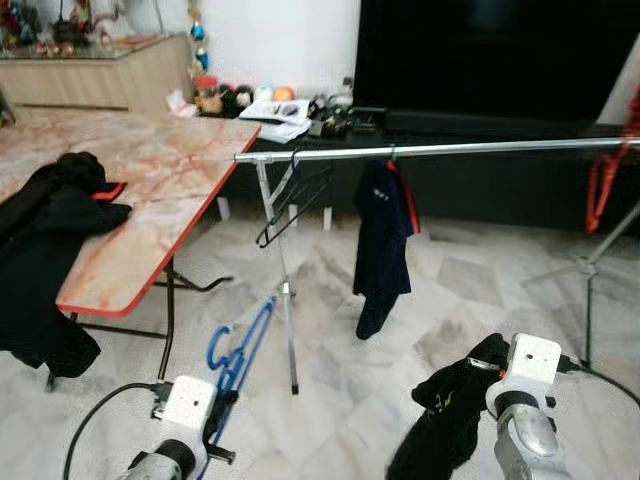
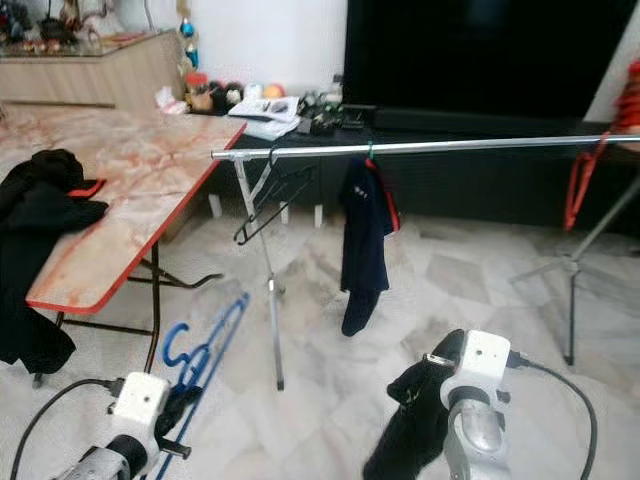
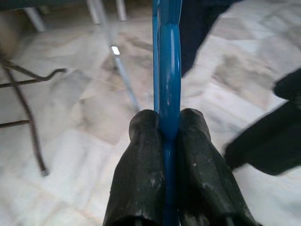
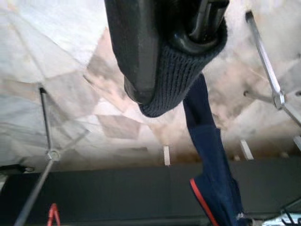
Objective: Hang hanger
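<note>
A blue hanger [image 1: 240,345] is pinched between the black fingers [image 3: 141,155] of my left gripper [image 3: 168,117], low at the left, with a shoulder end pointing up toward the rail. My left gripper [image 1: 222,405] is shut on it. A silver clothes rail [image 1: 450,150] runs across the room ahead, above both grippers. It carries an empty black hanger [image 1: 290,205] and a navy garment with red trim [image 1: 385,235]. Low at the right, my right gripper [image 1: 485,368] is shut on a dark knit garment [image 1: 445,420], which hangs down and hides its fingertips.
A marble-top table with a red edge [image 1: 170,180] stands at the left, with black clothes [image 1: 50,230] draped over its corner. The rail's stand pole [image 1: 285,300] rises from the tiled floor. Red hangers [image 1: 605,180] hang at the rail's right end; a dark TV [image 1: 490,60] is behind.
</note>
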`<state>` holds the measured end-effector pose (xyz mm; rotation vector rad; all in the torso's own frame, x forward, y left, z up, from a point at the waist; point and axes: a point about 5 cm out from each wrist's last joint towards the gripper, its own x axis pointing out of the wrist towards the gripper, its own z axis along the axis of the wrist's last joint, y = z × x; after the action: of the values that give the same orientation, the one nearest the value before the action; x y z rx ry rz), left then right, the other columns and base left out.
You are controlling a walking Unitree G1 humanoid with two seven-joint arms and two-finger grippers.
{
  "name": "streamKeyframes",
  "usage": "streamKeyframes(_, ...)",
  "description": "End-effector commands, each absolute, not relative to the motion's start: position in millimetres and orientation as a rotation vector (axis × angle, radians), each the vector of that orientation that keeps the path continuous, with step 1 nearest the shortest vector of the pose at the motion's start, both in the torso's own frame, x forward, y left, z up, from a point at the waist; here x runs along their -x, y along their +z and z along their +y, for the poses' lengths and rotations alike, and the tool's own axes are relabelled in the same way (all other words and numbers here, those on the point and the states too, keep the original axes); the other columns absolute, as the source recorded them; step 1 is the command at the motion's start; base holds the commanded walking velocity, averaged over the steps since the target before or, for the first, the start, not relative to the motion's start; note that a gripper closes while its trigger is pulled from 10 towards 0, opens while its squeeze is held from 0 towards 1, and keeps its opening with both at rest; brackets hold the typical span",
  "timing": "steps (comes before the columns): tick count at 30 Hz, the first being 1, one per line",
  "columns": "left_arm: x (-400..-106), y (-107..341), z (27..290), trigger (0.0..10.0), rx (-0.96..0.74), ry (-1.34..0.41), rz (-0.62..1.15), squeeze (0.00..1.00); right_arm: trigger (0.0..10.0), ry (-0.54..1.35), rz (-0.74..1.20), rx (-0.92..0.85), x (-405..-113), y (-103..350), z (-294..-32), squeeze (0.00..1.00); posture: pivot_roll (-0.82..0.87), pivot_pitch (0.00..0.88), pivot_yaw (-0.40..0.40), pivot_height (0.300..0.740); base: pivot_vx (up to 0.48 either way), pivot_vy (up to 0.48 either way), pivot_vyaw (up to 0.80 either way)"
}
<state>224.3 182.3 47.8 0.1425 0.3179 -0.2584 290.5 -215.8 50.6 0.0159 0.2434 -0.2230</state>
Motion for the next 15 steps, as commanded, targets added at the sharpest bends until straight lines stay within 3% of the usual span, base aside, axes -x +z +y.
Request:
streamKeyframes(1, -228, 53, 179, 10.0, -0.15, -0.281, 0.305, 0.0, 10.0, -0.179, 0.18, -0.003, -302, 68, -206, 0.0, 0.08, 0.0, -0.01, 0.74, -0.255, 0.0, 0.0)
streamKeyframes(4, -231, 57, 175, 10.0, -0.16, -0.33, 0.302, 0.0, 10.0, -0.147, 0.175, 0.004, -310, 74, -195, 0.0, 0.08, 0.0, -0.007, 0.74, -0.255, 0.0, 0.0)
streamKeyframes(10, -234, 62, 167, 10.0, -0.202, -0.445, 0.34, 0.0, 10.0, -0.123, 0.247, 0.016, -323, 72, -176, 0.0, 0.08, 0.0, -0.002, 0.74, 0.0, 0.0, 0.0)
streamKeyframes(15, -228, 65, 158, 10.0, -0.283, -0.702, 0.468, 0.0, 10.0, -0.08, 0.303, 0.026, -340, 72, -156, 0.0, 0.09, 0.0, 0.004, 0.74, 0.0, 0.0, 0.0)
